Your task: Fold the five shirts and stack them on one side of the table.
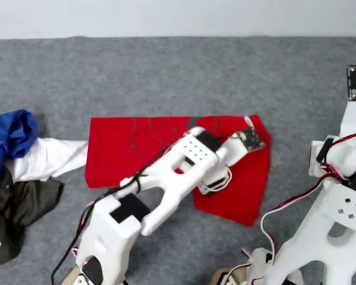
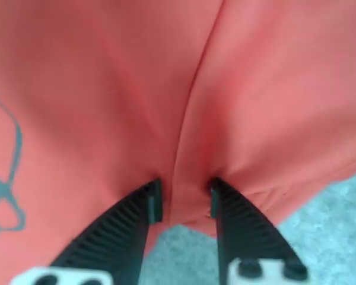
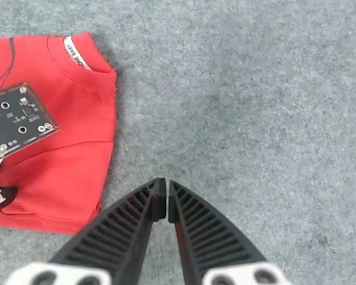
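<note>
A red shirt (image 1: 142,148) lies partly folded in the middle of the grey table (image 1: 166,71), its collar (image 3: 83,59) at the far right corner. My left gripper (image 2: 184,199) is down on the shirt's right part, part open around a raised fold of the red cloth (image 2: 190,119) near the shirt's edge. The left arm (image 1: 184,166) stretches over the shirt from the near left. My right gripper (image 3: 167,199) hangs shut over bare table just right of the red shirt, with nothing in it.
At the left edge a blue shirt (image 1: 9,136), a white shirt (image 1: 53,157) and a dark shirt (image 1: 18,208) lie bunched together. The right arm (image 1: 338,202) stands at the near right. Bare grey table runs along the far side.
</note>
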`<action>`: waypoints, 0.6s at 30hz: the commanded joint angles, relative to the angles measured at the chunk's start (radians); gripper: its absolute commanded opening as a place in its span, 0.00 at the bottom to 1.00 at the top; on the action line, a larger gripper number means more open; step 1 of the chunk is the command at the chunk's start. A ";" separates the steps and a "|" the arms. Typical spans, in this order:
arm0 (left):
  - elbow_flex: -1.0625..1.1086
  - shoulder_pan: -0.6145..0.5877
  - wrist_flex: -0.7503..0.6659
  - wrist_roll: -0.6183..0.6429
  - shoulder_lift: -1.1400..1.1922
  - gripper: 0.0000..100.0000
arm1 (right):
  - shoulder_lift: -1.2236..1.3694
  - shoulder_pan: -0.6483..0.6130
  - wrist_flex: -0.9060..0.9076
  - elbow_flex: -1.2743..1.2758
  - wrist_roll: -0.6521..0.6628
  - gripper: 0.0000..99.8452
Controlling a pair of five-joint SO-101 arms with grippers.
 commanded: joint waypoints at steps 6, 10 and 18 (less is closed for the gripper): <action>-0.111 0.041 0.193 0.000 -0.150 0.10 | -0.025 0.010 0.002 -0.055 0.014 0.03; -0.110 0.097 0.230 0.000 -0.167 0.11 | -0.025 0.008 0.002 -0.055 0.011 0.03; -0.116 0.149 0.226 0.000 -0.031 0.18 | -0.025 0.008 0.002 -0.055 0.009 0.03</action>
